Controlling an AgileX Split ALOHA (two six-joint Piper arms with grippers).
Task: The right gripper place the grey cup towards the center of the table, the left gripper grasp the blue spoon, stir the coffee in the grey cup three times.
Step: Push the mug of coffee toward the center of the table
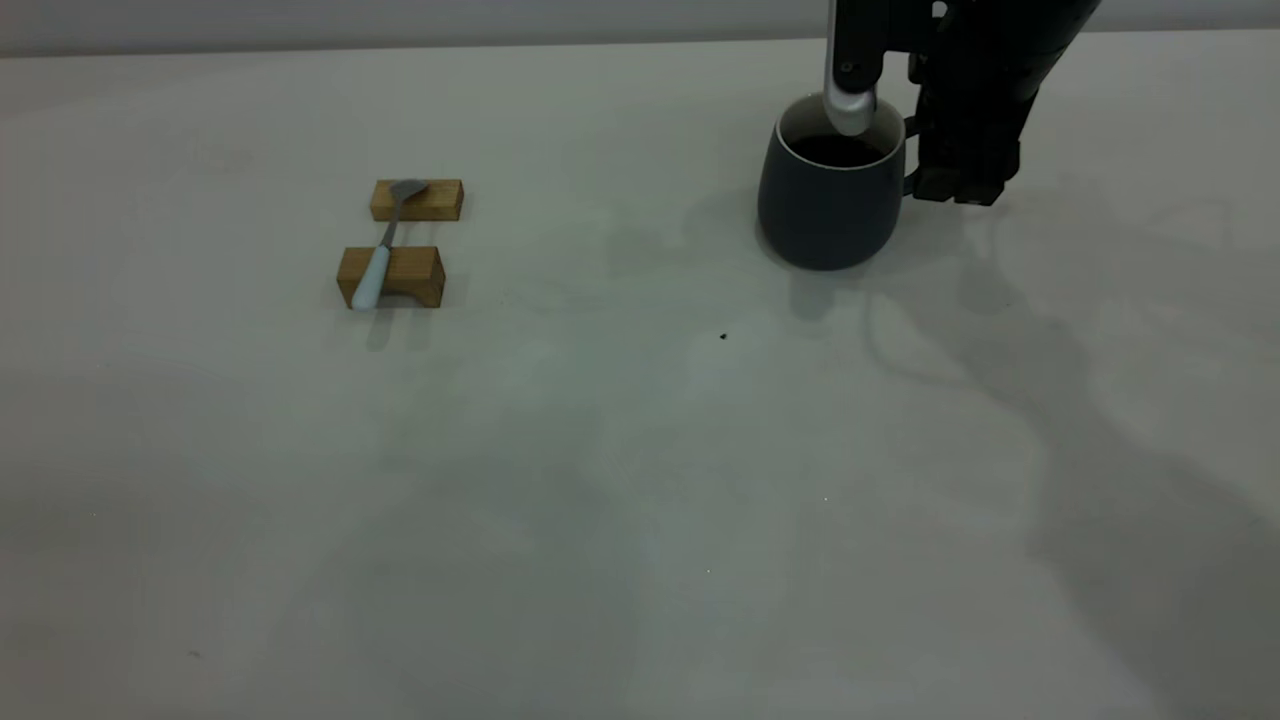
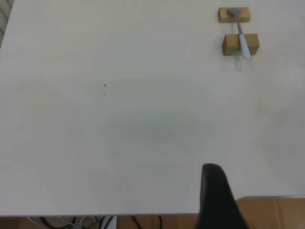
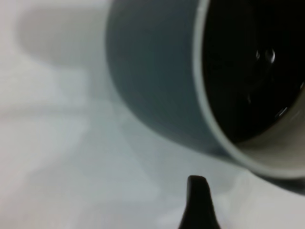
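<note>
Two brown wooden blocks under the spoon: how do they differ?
The far wooden block carries the grey metal bowl of the pale blue-handled spoon; the near wooden block carries its blue handle, whose tip overhangs the front edge. The far block looks lower and flatter, the near block taller and chunkier. Both are brown rectangular wood, lie parallel with a gap between them on the off-white table, and together hold the spoon up.

Slate-grey cup (image 1: 830, 205) with a white rim, black-brown coffee (image 1: 836, 150) inside. Black right gripper (image 1: 905, 140) with a silver-white wrist camera. Pale blue spoon (image 1: 382, 250) handle, grey bowl, on tan wooden blocks (image 1: 392, 275). Off-white tabletop (image 1: 640, 480).
</note>
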